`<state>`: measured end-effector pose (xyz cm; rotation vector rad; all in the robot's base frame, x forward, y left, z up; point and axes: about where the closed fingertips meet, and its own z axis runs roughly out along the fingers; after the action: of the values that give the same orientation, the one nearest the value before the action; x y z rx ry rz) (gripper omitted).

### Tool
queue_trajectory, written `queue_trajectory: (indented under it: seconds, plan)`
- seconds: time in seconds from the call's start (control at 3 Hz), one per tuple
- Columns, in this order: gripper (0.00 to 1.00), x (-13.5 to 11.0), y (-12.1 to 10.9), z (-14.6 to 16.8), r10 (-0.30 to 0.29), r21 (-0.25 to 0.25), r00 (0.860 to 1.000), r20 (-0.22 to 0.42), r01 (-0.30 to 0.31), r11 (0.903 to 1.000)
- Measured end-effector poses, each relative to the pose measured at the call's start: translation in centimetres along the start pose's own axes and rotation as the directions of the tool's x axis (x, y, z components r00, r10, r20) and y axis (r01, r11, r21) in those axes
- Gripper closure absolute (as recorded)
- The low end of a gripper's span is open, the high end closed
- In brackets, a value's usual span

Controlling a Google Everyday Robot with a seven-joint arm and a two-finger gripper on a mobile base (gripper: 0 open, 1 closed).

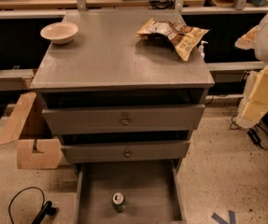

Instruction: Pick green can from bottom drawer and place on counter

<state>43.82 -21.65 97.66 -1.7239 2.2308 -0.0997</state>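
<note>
The green can (pixel 118 201) stands upright on the floor of the open bottom drawer (pixel 147 190), near its front middle, silver lid up. The grey counter (pixel 119 55) tops the cabinet above the drawer. My arm comes in at the right edge as white and pale yellow blocky parts, and the gripper (pixel 252 107) hangs at its lower end. It is beside the cabinet's right side higher than the upper drawer front, well above and to the right of the can, touching nothing.
A cream bowl (pixel 59 32) sits at the counter's back left and a crumpled snack bag (pixel 173 34) at its back right. Two slightly open drawer fronts with knobs (pixel 124 121) are above the open drawer. Cardboard pieces (pixel 28 134) and a black cable (pixel 28 204) lie on the floor to the left.
</note>
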Motion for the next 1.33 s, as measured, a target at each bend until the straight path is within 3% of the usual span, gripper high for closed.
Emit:
queue_trajectory:
  seconds: [0.33, 0.67, 1.0, 1.33]
  plan:
    - [0.00, 0.0, 0.0, 0.0, 0.000, 0.000, 1.000, 0.000, 0.000, 1.0000]
    - [0.00, 0.6, 0.1, 2.0, 0.012, -0.011, 0.999, 0.044, -0.012, 0.9999]
    - [0.00, 3.0, 2.0, 10.0, 0.044, -0.095, 0.979, 0.200, -0.026, 0.9952]
    - [0.00, 4.5, 2.8, 17.6, 0.087, -0.114, 0.917, 0.389, -0.046, 0.9924]
